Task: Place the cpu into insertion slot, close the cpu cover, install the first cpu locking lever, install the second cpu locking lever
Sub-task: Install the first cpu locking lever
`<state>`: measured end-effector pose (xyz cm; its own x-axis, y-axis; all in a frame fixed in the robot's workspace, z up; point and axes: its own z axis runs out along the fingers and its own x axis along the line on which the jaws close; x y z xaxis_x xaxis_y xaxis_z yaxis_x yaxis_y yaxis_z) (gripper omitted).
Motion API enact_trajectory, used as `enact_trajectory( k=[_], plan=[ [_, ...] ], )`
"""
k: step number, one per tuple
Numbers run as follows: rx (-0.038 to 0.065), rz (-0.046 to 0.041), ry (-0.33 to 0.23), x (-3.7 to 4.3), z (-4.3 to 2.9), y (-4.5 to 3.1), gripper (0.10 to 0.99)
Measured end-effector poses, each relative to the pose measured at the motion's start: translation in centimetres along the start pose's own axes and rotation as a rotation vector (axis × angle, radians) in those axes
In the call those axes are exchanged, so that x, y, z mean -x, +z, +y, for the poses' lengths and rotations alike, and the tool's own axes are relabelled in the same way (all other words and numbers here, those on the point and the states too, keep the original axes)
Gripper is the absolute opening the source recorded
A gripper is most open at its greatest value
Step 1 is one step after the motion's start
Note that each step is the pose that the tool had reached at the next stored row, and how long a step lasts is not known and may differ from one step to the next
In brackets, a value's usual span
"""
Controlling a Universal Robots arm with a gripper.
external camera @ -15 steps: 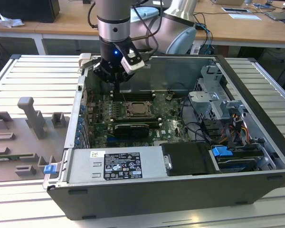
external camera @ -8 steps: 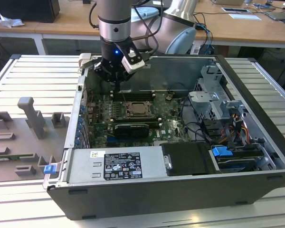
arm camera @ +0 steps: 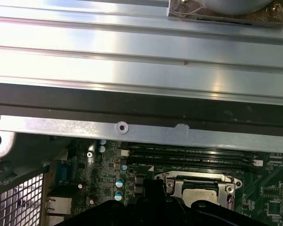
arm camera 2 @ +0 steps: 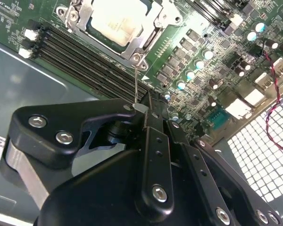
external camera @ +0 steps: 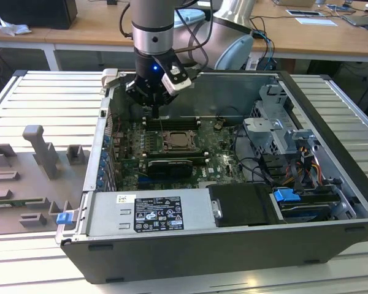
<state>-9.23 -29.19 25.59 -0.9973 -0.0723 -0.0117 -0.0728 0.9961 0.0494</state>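
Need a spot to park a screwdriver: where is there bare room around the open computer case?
Bare ribbed table lies at the exterior view's right of the computer case, and in a strip along its near side. The exterior view's left holds grey fixtures. Inside, cables, the motherboard and the gripper crowd everything.

room above cpu cover [external camera: 180,142] open; locking lever [arm camera 2: 136,84] upright beside it; graphics card [external camera: 170,166] near.

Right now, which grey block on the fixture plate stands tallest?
The post with the wide head; the blocks around it, like its neighbour, sit much lower.
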Motion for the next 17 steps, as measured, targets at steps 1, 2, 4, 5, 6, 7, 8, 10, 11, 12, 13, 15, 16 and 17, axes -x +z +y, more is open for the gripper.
enact_trajectory(
  k=[1,2,4,5,6,7,8,10,11,12,13,15,16,17],
  plan=[
    [0.0,0.0,0.0,0.02,0.0,0.01,0.106],
    [0.0,0.0,0.0,0.04,0.0,0.02,0.106],
    [0.0,0.0001,0.0,0.06,0.0,0.03,0.106],
    [0.0,0.0,0.0,0.09,0.0,0.03,0.106],
    [0.0,0.0001,0.0,0.14,-0.01,0.04,0.106],
    [0.0,0.0,0.0,0.18,-0.01,0.04,0.106],
    [0.0,0.0,0.0,0.3,-0.02,0.05,0.106],
    [0.0,0.0,0.0,0.44,-0.03,0.07,0.106],
    [0.0,0.0,0.0,0.47,-0.04,0.07,0.106],
    [0.0,0.0,0.0,0.51,-0.04,0.08,0.106],
    [0.0,0.0,0.0,0.55,-0.04,0.08,0.106],
    [0.0,-0.0001,0.0,0.67,-0.05,0.1,0.106],
    [0.0,-0.0001,0.0,0.77,-0.05,0.12,0.106],
    [0.0,0.0,0.0,0.99,-0.07,0.17,0.106]
  ],
)
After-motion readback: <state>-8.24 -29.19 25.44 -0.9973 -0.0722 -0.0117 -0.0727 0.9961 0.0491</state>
